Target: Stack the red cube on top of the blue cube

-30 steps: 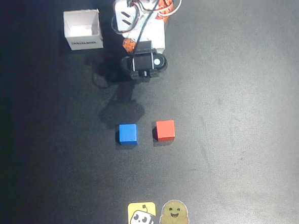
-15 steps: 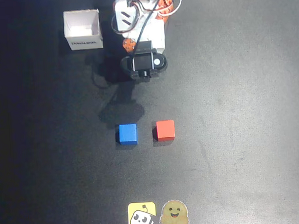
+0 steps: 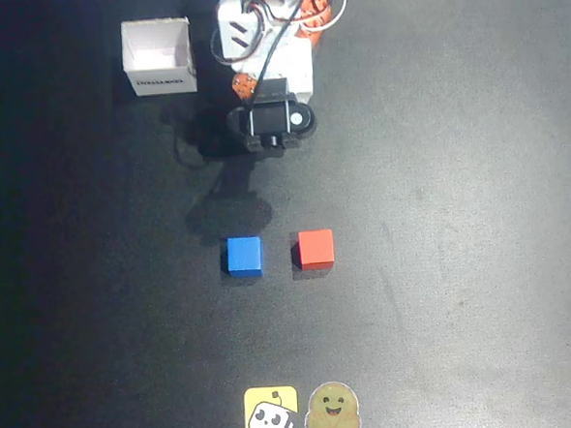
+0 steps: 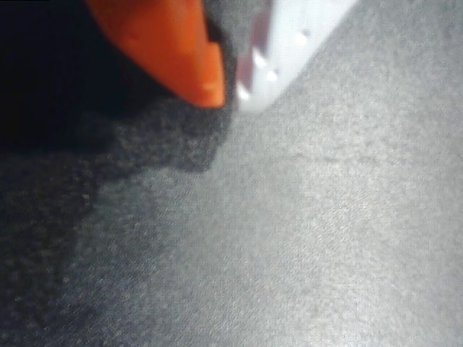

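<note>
The red cube (image 3: 316,248) rests on the dark table, with the blue cube (image 3: 243,255) a short gap to its left in the overhead view. Both lie flat and apart from each other. My gripper (image 3: 272,137) is folded close to the arm's base at the top of the overhead view, well above both cubes in the picture. In the wrist view the gripper (image 4: 230,90) has its orange finger (image 4: 181,50) and white finger (image 4: 289,36) tip to tip over bare table, holding nothing.
An open white box (image 3: 159,56) stands at the upper left beside the arm's base (image 3: 269,21). Two stickers (image 3: 302,410) lie at the bottom edge. Dark table surface (image 3: 460,213) spreads around the cubes.
The gripper head has shifted very slightly up and left near the base. The cubes have not moved.
</note>
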### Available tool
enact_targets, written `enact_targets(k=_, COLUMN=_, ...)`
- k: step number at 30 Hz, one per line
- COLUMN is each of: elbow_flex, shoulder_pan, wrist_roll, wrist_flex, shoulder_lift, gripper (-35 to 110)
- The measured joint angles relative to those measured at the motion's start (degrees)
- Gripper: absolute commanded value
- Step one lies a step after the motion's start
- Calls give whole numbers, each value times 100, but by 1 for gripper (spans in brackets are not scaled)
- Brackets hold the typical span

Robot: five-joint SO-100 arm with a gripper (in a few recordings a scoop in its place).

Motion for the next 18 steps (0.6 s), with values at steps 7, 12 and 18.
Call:
enact_targets(k=7, elbow_flex=0, shoulder_pan=0, wrist_roll=9, wrist_flex=0, shoulder_lift=-18, gripper=0)
enact_targets(k=12, elbow_flex=0, shoulder_pan=-9, wrist_roll=-9, wrist_flex=18, shoulder_lift=35, gripper=0)
enact_targets(k=18, elbow_flex=-729, shoulder_pan=-185, wrist_roll=-18, wrist_flex=141, shoulder_lift=-633, gripper=0)
